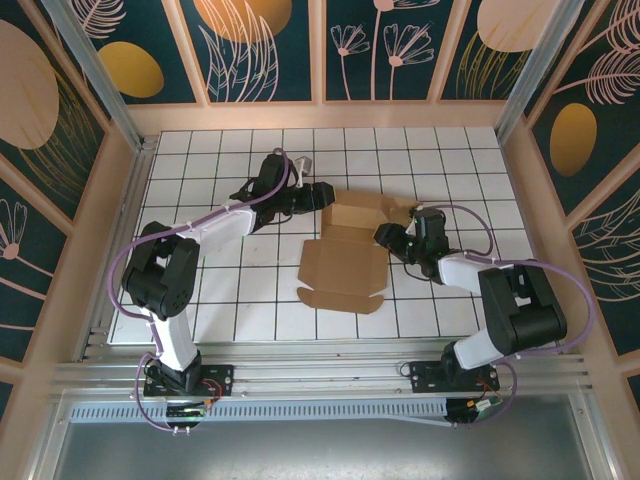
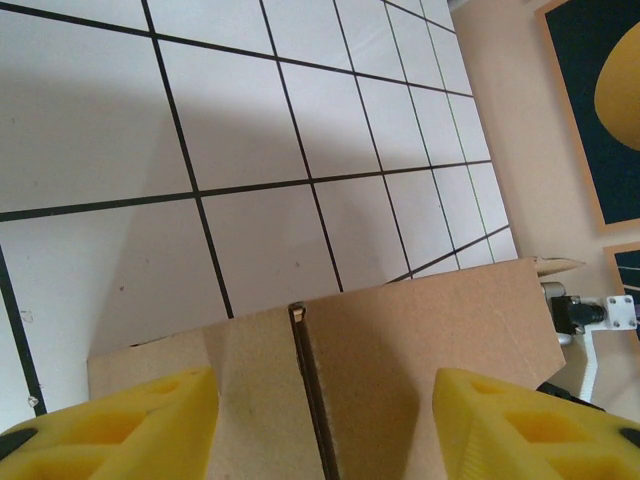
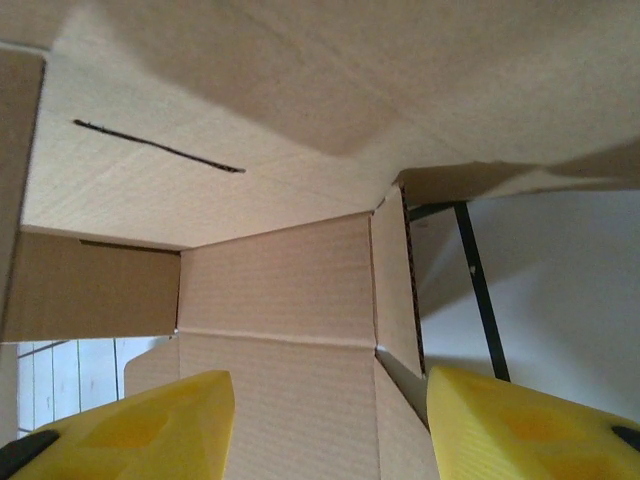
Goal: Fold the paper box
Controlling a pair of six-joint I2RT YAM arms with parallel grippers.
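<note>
Reaching in at the box's far left corner, my left gripper [image 2: 325,400] stands released: the yellow fingers [image 2: 120,420] are spread, with an upright cardboard edge in the gap and neither pad pinching it. My right gripper [image 3: 330,400] is likewise released, its fingers apart and looking into the box's inside corner from the right side, holding nothing.

The box [image 1: 345,265] lies mid-table, between my two arms. I judge the fold about half done. The far half already has walls [image 1: 372,208] standing, though the corner seen from my right wrist looks loose rather than tucked. The lid panel [image 1: 342,272], with its small tabs, lies flat toward the near side. Left to do, by my reckoning: seat the side walls, then swing the lid over and tuck its tabs.

The table [image 1: 220,290] has open grid on the left and near side of the box, so the lid has room to lift. The table's far edge and the right edge are well apart from the cardboard. The tight spot is the box itself, where both grippers crowd the same walls.
</note>
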